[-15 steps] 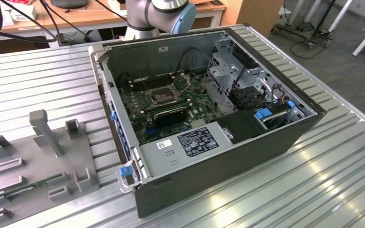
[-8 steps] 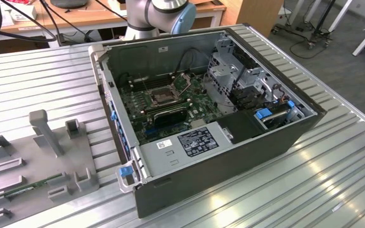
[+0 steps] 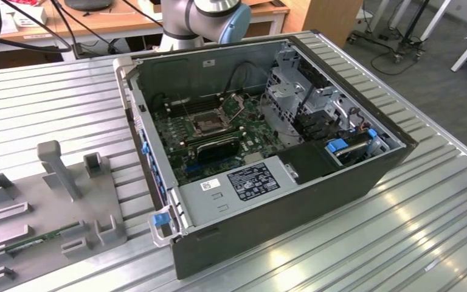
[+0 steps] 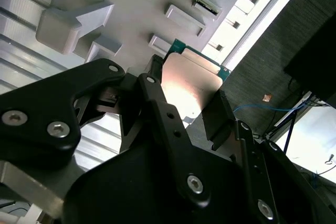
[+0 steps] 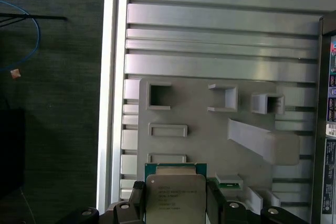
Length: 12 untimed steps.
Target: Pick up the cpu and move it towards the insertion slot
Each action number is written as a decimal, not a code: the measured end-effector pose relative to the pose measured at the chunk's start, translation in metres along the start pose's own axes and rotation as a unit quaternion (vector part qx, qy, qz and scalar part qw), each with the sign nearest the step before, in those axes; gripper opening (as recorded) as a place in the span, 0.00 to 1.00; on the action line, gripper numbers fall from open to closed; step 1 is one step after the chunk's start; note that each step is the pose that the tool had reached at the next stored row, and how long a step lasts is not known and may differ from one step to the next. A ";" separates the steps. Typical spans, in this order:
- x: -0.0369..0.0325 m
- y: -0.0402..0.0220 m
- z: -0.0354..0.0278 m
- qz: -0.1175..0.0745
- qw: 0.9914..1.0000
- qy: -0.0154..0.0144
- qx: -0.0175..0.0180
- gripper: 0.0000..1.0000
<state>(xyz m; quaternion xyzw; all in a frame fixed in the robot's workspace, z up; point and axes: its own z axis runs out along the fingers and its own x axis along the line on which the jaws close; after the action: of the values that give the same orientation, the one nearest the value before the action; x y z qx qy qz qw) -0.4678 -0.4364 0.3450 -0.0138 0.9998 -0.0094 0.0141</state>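
Observation:
In both wrist views my gripper is shut on the cpu, a flat square chip with a pale metal top and a green edge. One black finger presses on each side of it. The chip hangs above the grey plastic tray, clear of its recesses. In the exterior view the insertion slot, a square socket with a metal frame and dark centre, sits on the green circuit board inside the open computer case.
The tray lies on the ribbed metal table at the exterior view's left, with upright posts and a green memory stick. The case's wall stands beside the tray. Dark floor lies past the table's edge.

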 end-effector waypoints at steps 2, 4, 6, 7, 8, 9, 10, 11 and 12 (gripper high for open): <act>0.0000 0.0000 -0.0005 0.000 1.000 0.000 0.000 0.55; 0.0000 0.0000 -0.0007 0.000 1.000 0.000 0.000 0.55; 0.0000 0.0000 -0.0013 0.000 1.000 0.000 0.000 0.55; 0.0000 0.0000 -0.0018 0.000 1.000 0.000 0.000 0.55; -0.0001 0.0000 -0.0025 0.000 1.000 0.000 0.000 0.55; -0.0001 -0.0001 -0.0034 0.000 1.000 0.000 0.000 0.55; -0.0001 -0.0001 -0.0043 0.000 1.000 0.000 0.000 0.55; -0.0001 -0.0001 -0.0052 0.000 1.000 0.000 0.000 0.55; -0.0002 -0.0001 -0.0062 0.000 1.000 0.000 0.000 0.55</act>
<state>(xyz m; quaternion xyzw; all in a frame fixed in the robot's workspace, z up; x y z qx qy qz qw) -0.4678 -0.4364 0.3512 -0.0138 0.9998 -0.0094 0.0141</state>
